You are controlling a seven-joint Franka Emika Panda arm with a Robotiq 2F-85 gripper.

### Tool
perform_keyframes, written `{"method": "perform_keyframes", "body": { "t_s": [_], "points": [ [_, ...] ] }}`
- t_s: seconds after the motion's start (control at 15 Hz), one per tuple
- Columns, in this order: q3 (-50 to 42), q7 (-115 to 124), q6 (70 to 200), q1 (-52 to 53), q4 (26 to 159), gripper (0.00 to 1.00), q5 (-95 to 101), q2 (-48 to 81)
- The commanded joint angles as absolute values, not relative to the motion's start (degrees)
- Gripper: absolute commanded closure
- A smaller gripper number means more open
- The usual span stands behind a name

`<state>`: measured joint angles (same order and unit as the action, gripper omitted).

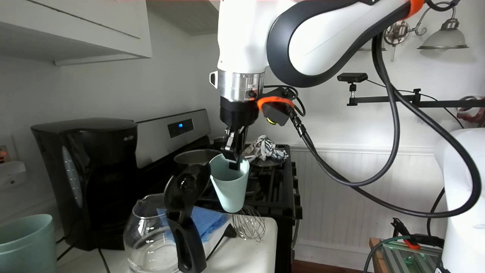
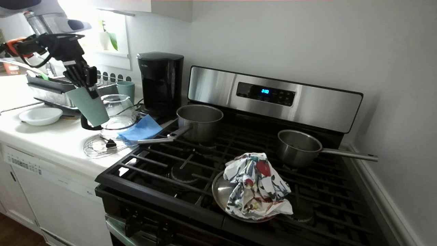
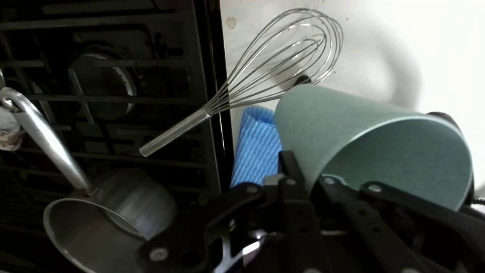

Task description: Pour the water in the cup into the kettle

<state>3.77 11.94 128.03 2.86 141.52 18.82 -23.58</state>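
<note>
The pale teal cup (image 1: pixel 231 193) hangs tilted above the counter in both exterior views (image 2: pixel 90 106). My gripper (image 1: pixel 235 161) is shut on the cup's wall at the rim, one finger inside and one outside. In the wrist view the gripper (image 3: pixel 308 181) holds the cup (image 3: pixel 322 117) with its mouth toward the lower right. No water can be made out inside it. No black kettle shows in any view. A clear glass carafe (image 1: pixel 142 235) with a black lid and handle stands on the counter near the cup. It also shows behind the cup in an exterior view (image 2: pixel 124 102).
A whisk (image 3: pixel 280 57) and a blue cloth (image 3: pixel 257 148) lie below the cup at the stove's edge. A black coffee maker (image 2: pixel 160 82) stands by the wall. Another teal container (image 1: pixel 26 242) and a white bowl (image 2: pixel 41 116) are on the counter. A pot (image 2: pixel 199 119) stands on the stove.
</note>
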Motion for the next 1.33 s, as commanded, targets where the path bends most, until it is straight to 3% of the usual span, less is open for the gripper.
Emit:
{"method": "perform_keyframes", "body": {
  "t_s": [0.0,1.27],
  "points": [
    [2.5,3.6,129.1,4.1,143.3,0.99,13.6,-25.8],
    [5.1,-9.6,132.3,13.3,143.4,0.99,-1.1,-21.0]
  ]
}}
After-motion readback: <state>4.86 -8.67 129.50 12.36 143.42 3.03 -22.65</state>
